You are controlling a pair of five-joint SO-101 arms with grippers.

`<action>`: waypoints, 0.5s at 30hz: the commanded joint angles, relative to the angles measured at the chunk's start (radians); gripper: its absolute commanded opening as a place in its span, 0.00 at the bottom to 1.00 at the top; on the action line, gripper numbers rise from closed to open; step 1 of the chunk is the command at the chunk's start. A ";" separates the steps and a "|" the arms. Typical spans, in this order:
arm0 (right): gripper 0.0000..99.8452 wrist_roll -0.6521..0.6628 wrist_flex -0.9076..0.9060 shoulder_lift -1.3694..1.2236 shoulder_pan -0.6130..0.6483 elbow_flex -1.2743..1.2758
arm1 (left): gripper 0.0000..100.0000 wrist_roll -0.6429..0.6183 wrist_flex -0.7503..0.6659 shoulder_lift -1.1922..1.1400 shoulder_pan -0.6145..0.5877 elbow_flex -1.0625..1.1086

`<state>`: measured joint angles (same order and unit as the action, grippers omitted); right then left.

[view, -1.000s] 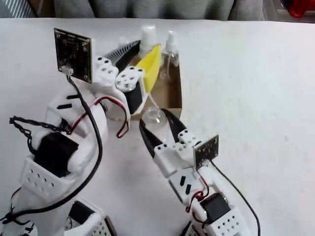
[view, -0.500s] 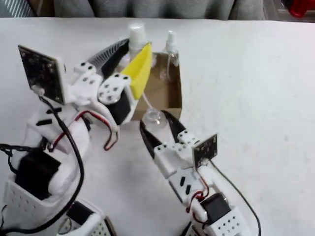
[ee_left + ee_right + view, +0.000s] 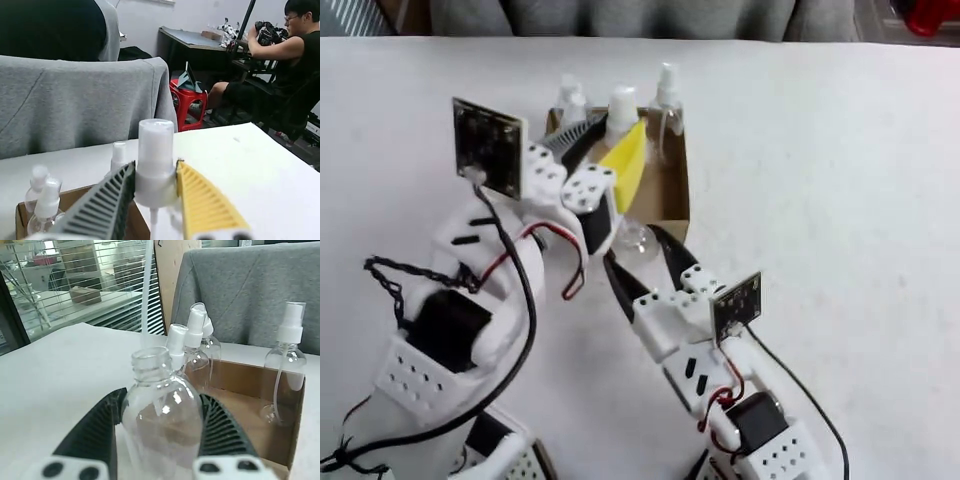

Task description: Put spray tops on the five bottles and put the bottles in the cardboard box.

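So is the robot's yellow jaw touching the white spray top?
Touching. The left wrist view shows the spray top squeezed between the grey and yellow jaws of the left gripper, with no gap on either side.

Right gripper [image 3: 160,401] clasps bottle [image 3: 161,427] — uncapped

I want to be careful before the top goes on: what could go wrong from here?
The thin tube under the spray top may miss the narrow neck of the open bottle and bend. The left gripper hangs close to the capped bottles in the cardboard box and might tip one.
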<state>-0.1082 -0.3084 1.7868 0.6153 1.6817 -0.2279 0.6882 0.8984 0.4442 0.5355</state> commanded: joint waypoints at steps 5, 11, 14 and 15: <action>0.02 -0.005 0.004 0.010 -0.001 0.009 | 0.02 0.009 -0.032 0.220 0.059 0.181; 0.02 -0.005 0.002 0.012 -0.001 0.009 | 0.02 0.009 -0.037 0.305 0.056 0.311; 0.02 -0.006 0.002 0.012 -0.001 0.009 | 0.02 0.009 -0.037 0.318 0.056 0.356; 0.02 -0.006 0.002 0.012 -0.001 0.009 | 0.02 0.006 -0.037 0.318 0.058 0.370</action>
<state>-0.1082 -0.3084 1.7868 0.6183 1.6817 -0.2309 0.6882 1.1884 0.4933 0.8961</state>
